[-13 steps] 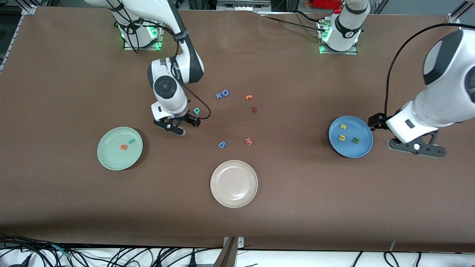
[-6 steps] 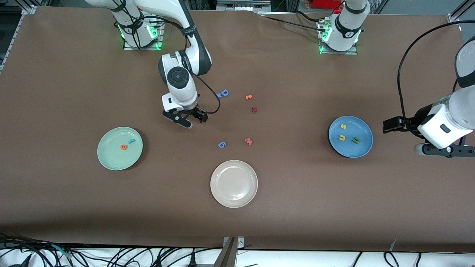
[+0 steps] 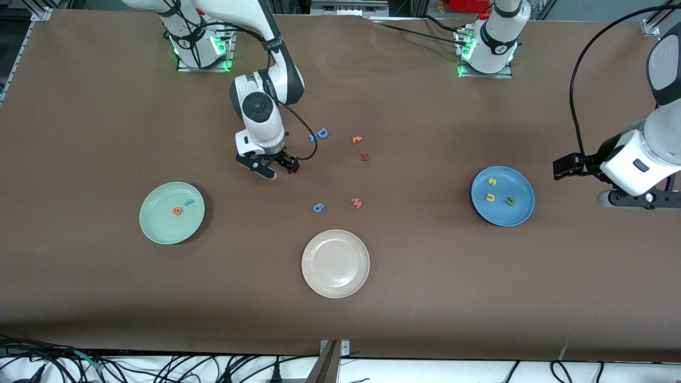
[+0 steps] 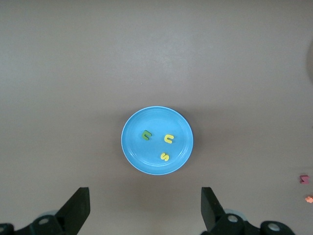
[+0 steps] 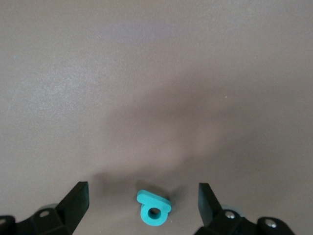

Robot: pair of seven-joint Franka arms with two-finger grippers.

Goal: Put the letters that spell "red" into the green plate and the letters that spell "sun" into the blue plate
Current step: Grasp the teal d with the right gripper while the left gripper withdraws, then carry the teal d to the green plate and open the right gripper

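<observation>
While the right gripper (image 3: 272, 169) hangs wide open over the table at about 2 o'clock from the green plate (image 3: 154, 226), that plate has the orange e (image 3: 176, 211) and teal r (image 3: 188, 202). Left wrist view: blue plate (image 4: 134, 152) with s (image 4: 165, 156), u (image 4: 168, 139), n (image 4: 146, 134), left gripper (image 4: 145, 215) spread wide. Right wrist view: teal d (image 5: 153, 207) lies on the table between the open fingers (image 5: 76, 200).

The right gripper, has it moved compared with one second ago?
Yes. The right gripper has shifted toward the blue capital D and away from the green plate; it is open over the teal d.
</observation>
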